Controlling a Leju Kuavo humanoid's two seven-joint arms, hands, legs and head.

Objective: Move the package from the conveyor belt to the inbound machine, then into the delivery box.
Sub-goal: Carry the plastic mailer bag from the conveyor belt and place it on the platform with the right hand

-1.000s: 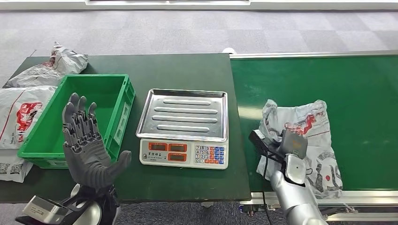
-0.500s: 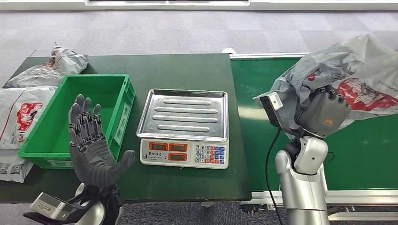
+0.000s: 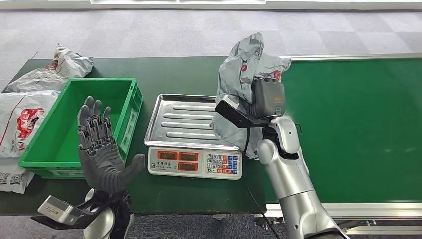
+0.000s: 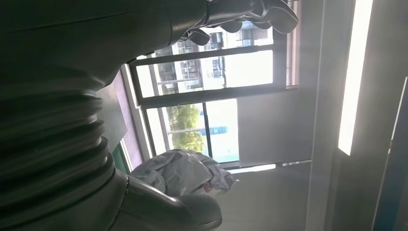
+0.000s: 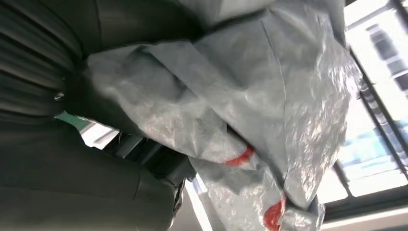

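We hold the grey poly mailer package aloft in the right hand, fingers closed around its crumpled plastic, at the right edge of the steel weighing pan; its lower folds hang just over the pan's right rim, and we cannot tell whether they touch it. The step in hand is the set-down on the electronic scale, which we take to be the inbound machine. To do it well, we judge the bag should travel further toward the pan's middle and come down so that the whole bag lies on the steel, none draping onto the keypad or the dark green table, and only then be let go. The left hand is raised with palm spread and fingers apart, holding nothing, in front of the green crate. Count: one held package, one scale, one crate, one conveyor belt, and three other mailer bags beside the crate.
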